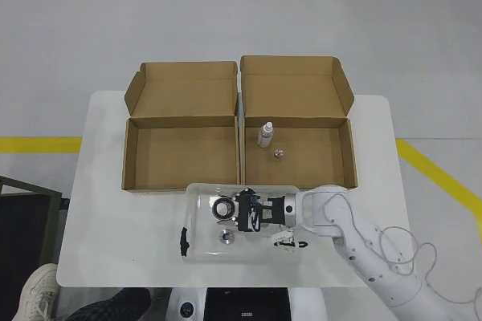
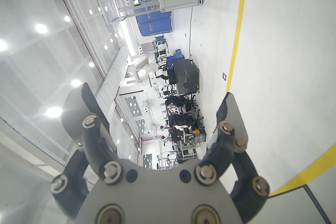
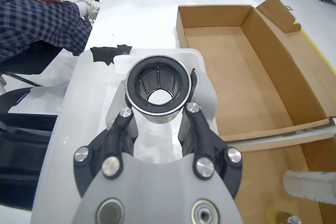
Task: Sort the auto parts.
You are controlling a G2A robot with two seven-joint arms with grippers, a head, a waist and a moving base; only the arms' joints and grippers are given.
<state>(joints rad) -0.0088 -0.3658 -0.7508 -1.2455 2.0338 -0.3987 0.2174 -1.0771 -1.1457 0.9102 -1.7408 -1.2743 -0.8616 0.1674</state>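
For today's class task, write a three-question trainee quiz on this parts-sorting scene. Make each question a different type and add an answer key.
1. True or false: the right pincer is shut on the metal bearing.
2. Multiple choice: where does the white bottle lie? A) in the left cardboard box; B) in the right cardboard box; C) in the clear tray.
3. Fill in the blank: the left pincer, aimed away at the room, is ____ and holds nothing.

Key: 1 true; 2 B; 3 open.
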